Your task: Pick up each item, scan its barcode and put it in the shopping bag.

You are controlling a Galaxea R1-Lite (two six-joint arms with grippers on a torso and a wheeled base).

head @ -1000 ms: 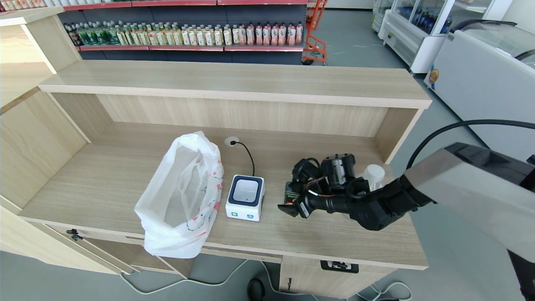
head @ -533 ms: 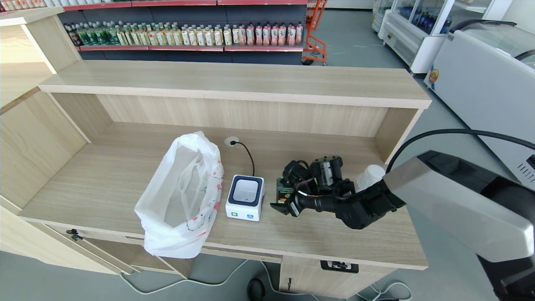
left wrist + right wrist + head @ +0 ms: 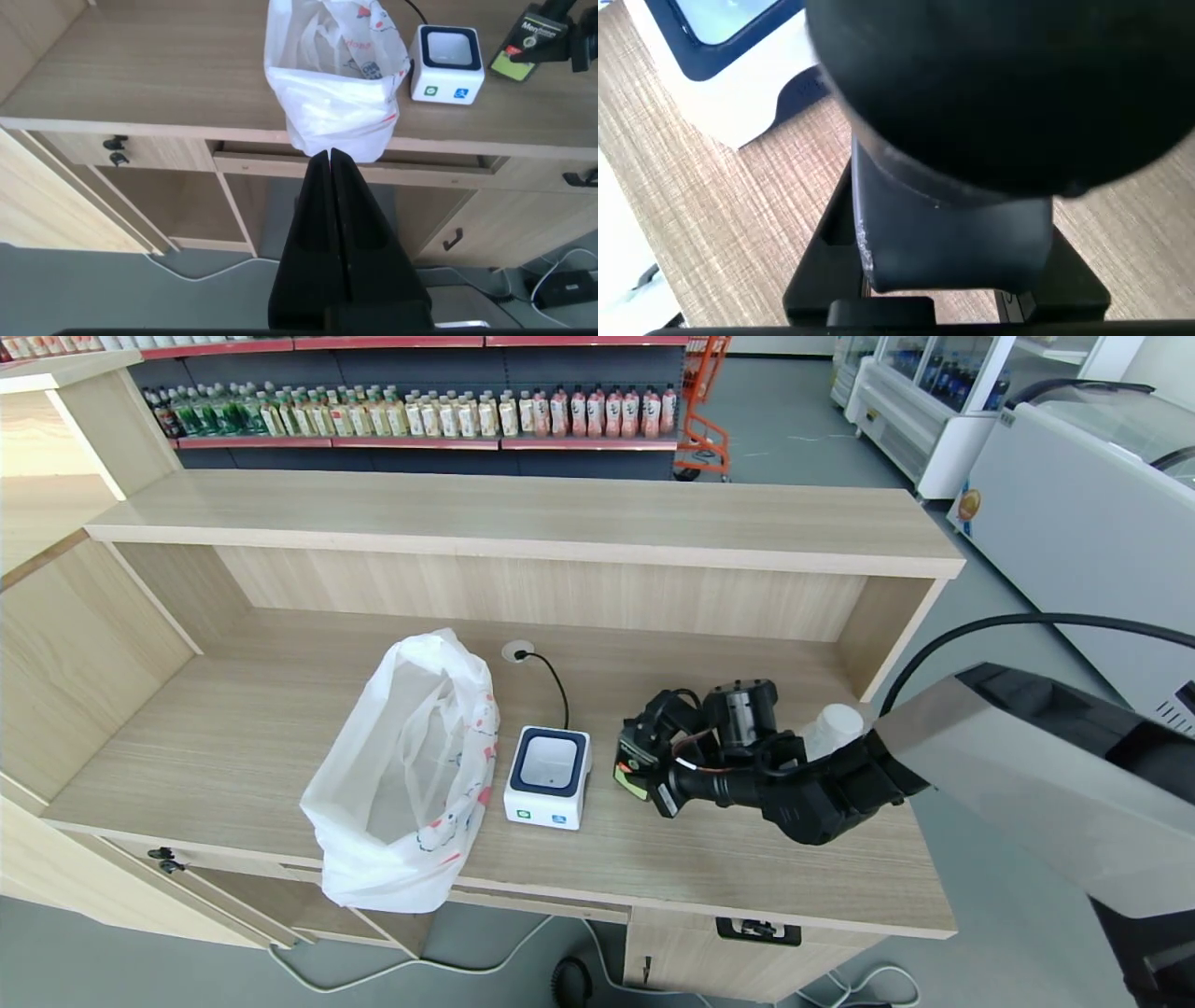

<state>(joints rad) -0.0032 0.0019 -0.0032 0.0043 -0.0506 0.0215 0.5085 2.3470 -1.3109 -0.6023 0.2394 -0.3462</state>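
Observation:
A white plastic shopping bag [image 3: 401, 775] stands open on the wooden counter, also seen in the left wrist view [image 3: 332, 84]. Just right of it sits the white barcode scanner [image 3: 549, 775] [image 3: 450, 63] [image 3: 719, 56] with its dark-framed window facing up. My right gripper [image 3: 639, 761] is shut on a dark package with a green and yellow label [image 3: 631, 771] [image 3: 523, 49], held just right of the scanner and slightly above the counter. In the right wrist view the package's dark body [image 3: 971, 103] hides most of the scene. My left gripper [image 3: 330, 159] is shut on nothing, out in front of the counter below the bag.
A clear bottle with a white cap [image 3: 834, 728] stands on the counter behind my right arm. The scanner's black cable [image 3: 555, 686] runs back to a grommet. A raised wooden ledge [image 3: 523, 523] walls the counter's far side. Drawers [image 3: 140, 159] lie under the counter front.
My right gripper has closed on the dark package at the scanner's side. The bag, scanner and bottle have not moved.

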